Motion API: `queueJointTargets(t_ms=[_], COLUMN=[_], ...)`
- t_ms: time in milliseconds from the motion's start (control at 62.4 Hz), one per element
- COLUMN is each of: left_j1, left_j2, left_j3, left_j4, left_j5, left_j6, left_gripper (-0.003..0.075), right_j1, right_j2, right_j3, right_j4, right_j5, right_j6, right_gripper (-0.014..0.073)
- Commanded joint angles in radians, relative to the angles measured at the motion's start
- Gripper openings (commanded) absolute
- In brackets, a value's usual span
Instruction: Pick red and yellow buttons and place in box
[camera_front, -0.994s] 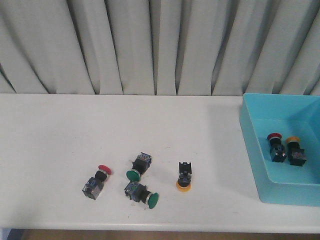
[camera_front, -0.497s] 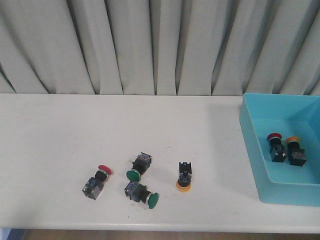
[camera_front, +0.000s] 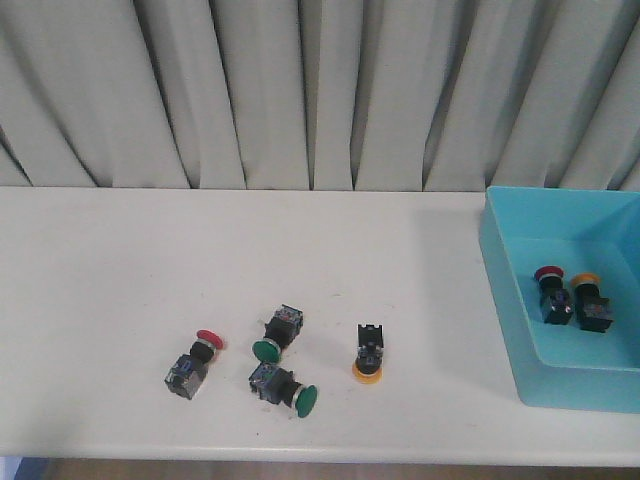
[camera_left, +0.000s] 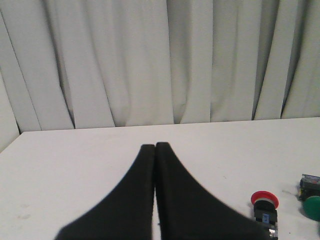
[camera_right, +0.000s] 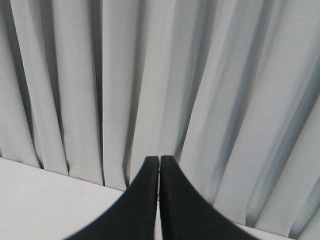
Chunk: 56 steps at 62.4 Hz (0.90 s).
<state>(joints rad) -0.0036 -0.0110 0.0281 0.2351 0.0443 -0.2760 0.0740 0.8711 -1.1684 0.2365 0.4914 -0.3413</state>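
Red button (camera_front: 195, 360) and yellow button (camera_front: 368, 358) outside box (camera_front: 503, 300), apparently untouched.

Pleated pale curtain (camera_front: 300, 90) behind white table (camera_front: 120, 280).

Red button (camera_front: 198, 352) lies lower left, yellow button (camera_front: 367, 362) cap-down at lower centre; turquoise box (camera_front: 505, 300) at right holds one of each.

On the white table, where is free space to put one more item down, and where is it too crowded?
The table is bare on its far half along the curtain, on its left side, and between the yellow button and the box. It is crowded near the front edge, where the red button and two green buttons cluster.
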Motion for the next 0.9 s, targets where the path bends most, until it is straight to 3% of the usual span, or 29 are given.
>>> queueJointTargets(t_ms=[0, 240, 337, 545, 882], left_j1=[-0.005, -0.005, -0.005, -0.005, -0.005], left_j2=[-0.015, -0.015, -0.015, -0.015, -0.015], left_j3=[0.046, 0.046, 0.046, 0.046, 0.046], left_j4=[-0.005, -0.005, -0.005, -0.005, -0.005], left_j5=[-0.064, -0.064, -0.064, -0.064, -0.064], left_j6=[-0.002, -0.002, -0.002, -0.002, -0.002], left_gripper=[-0.0006, -0.0006, -0.0006, -0.0006, -0.0006], right_j1=[-0.001, -0.001, -0.001, -0.001, -0.001], right_j2=[-0.006, -0.006, -0.008, -0.191, -0.561], right_j3=[-0.03, -0.027, 0.022, 0.35, 0.87], right_j4=[0.008, 0.008, -0.06, -0.236, -0.254], right_j5=[-0.07, -0.075, -0.126, -0.297, -0.357], right_j6=[-0.001, -0.001, 0.009, 0.236, 0.259], right_gripper=[-0.0007, -0.0007, -0.0007, -0.0007, -0.0007])
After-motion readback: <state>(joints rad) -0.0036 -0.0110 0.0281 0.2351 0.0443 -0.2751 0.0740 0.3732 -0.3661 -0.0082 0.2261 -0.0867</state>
